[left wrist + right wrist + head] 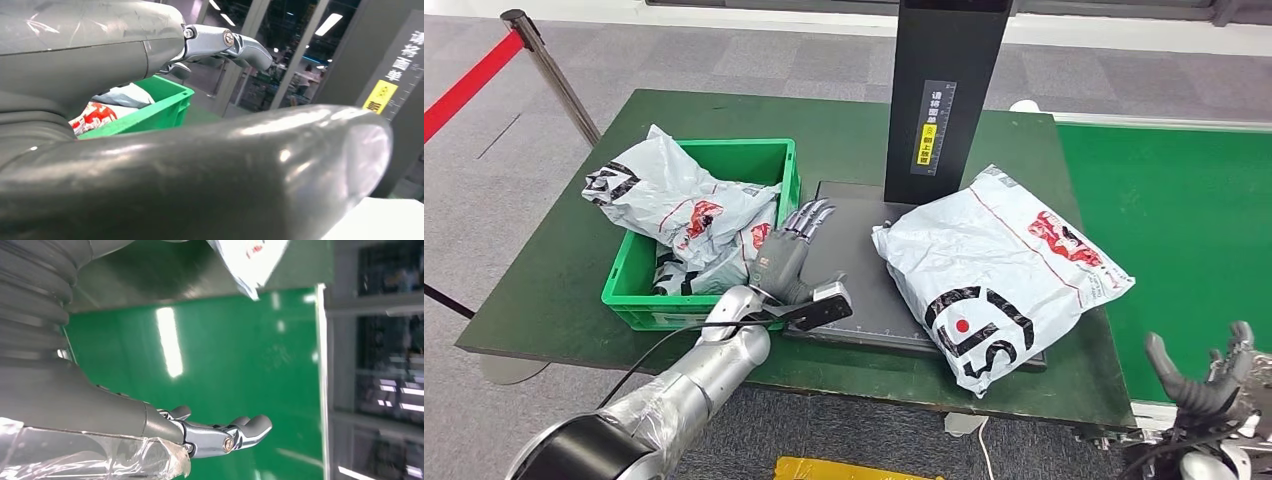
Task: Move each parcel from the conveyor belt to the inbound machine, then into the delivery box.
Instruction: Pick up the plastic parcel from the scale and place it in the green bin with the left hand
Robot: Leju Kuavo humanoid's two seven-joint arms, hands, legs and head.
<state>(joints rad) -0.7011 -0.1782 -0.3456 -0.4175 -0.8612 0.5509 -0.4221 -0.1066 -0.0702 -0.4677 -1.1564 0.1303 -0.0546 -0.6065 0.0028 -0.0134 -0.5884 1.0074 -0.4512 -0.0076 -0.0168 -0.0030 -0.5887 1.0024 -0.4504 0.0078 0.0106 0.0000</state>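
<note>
A white parcel (1002, 275) lies on the dark flat platform of the inbound machine (861, 262), at about 3 o'clock from the picture centre in the head view; its near corner overhangs the platform edge toward 5 o'clock; the machine's black upright column (942, 95) stands just behind it at 12 o'clock. The green delivery box (699, 238) sits at 9 o'clock on the dark green table (554, 290), touching or just beside the platform, and already holds several parcels (676, 205). The left hand (792, 262) hovers above the platform's left margin, between box and parcel, fingers extended and spread, holding nothing; it is apart from the parcel. The right hand (1209, 385) sits low at 5 o'clock beside the green conveyor belt (1184, 210), fingers apart and curled upward, empty; the right wrist view confirms nothing in its grasp. Judged step: the parcel is at the machine stage, and the transfer to the box is not yet done. The next move calls for the left hand to travel toward 3 o'clock, close on the parcel's near-left edge, lift the limp bag without dragging it off the platform, and carry it toward 9 o'clock over the box wall. The left wrist view is largely blocked by the thumb, so exact finger clearance from the platform cannot be told with certainty.
</note>
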